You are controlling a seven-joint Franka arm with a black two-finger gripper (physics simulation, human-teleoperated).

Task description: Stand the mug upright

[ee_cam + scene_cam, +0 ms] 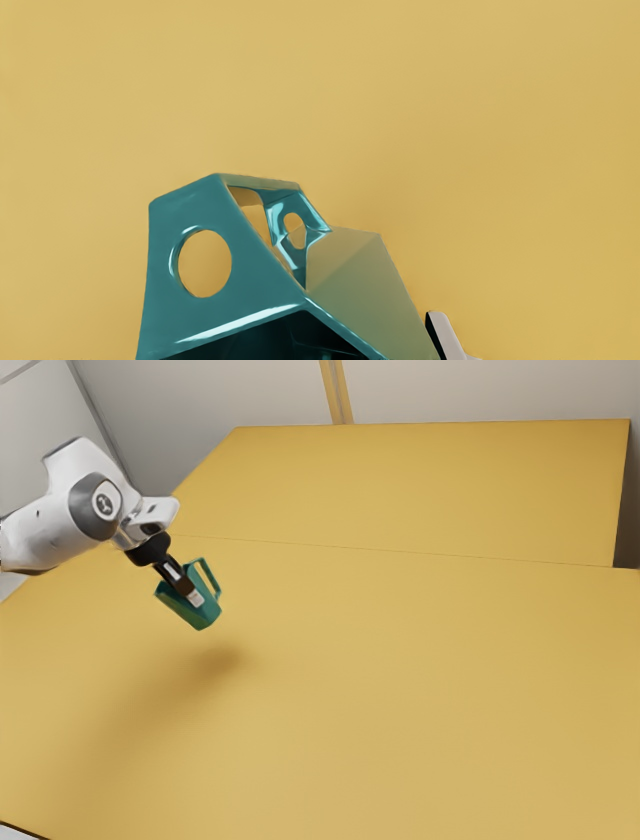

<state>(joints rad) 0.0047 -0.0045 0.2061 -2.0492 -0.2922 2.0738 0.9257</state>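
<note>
The teal mug [203, 616] is held in the air above the table in the exterior view, tilted, its open end facing up toward the hand and its handle on the side toward the exterior view's right. My gripper [192, 596] is shut on its walls, one finger lying along the outside. From the wrist view, the mug [345, 270] shows its angular handle, a round hole and part of its dark inside. There my gripper [320, 347] has one finger [446, 332] against the mug's outer wall; the mug hides the other fingertip.
The wide yellow table [400, 690] lies below, with a soft shadow under the raised mug. A thin seam crosses it behind the arm. Pale walls with a yellow vertical strip [337, 390] stand beyond its far edge.
</note>
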